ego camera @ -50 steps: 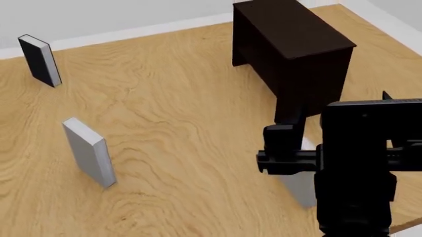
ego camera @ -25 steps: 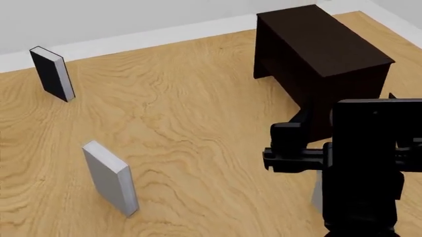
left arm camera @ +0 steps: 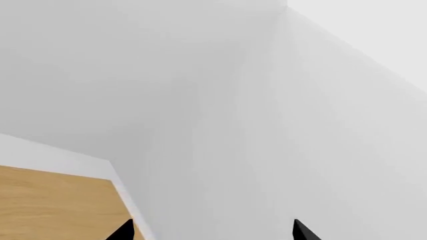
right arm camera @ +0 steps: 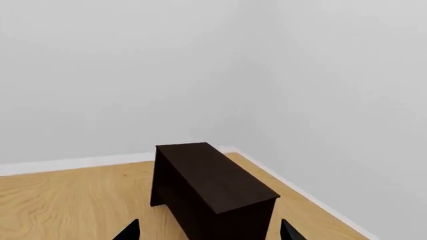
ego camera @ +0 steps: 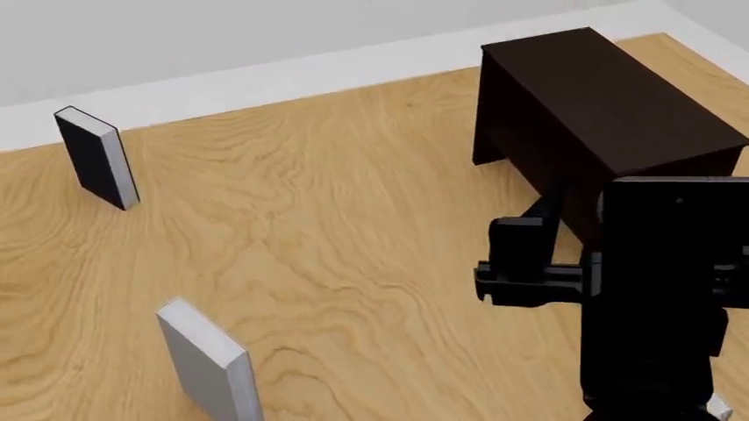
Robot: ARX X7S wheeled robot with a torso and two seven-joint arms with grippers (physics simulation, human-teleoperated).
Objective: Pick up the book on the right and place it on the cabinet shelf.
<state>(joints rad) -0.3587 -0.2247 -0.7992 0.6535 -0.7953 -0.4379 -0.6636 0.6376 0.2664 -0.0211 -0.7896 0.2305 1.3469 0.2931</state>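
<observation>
Head view only: two books, one grey book (ego camera: 210, 368), one black book (ego camera: 98, 156).
Cabinet (right arm camera: 207, 187): one.
Right fingers (right arm camera: 208, 231): spread apart.
Left fingers (left arm camera: 212, 231): spread apart.

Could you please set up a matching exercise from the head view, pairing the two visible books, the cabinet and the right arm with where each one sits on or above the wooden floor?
Things:
1. black-covered book
2. grey book
3. cabinet
4. right arm

Places:
A. far right, near the white wall
B. near left, standing upright at the picture's lower edge
C. near right, in front of the cabinet
D. far left, standing upright close to the white wall

Pairs: 1-D, 2-B, 3-A, 4-C
</observation>
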